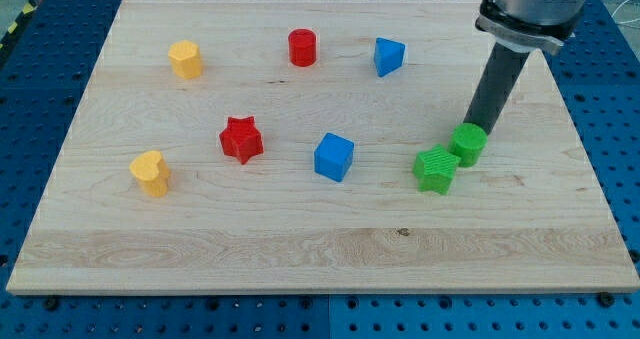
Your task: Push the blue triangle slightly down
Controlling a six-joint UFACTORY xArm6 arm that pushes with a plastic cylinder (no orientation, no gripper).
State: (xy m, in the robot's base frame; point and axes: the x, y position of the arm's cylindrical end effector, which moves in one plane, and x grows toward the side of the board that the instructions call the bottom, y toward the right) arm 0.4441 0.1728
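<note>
The blue triangle (388,56) lies near the view's top, right of centre, on the wooden board (300,249). My tip (473,126) is at the lower end of the dark rod, well to the lower right of the blue triangle. The tip sits just behind the green cylinder (468,144); contact cannot be told. The green star (435,169) lies right beside the cylinder, to its lower left.
A red cylinder (302,48) stands left of the blue triangle. A blue cube (333,157) lies at the centre, a red star (241,139) to its left. A yellow hexagon (185,59) is at the upper left, a yellow heart (151,173) at the lower left.
</note>
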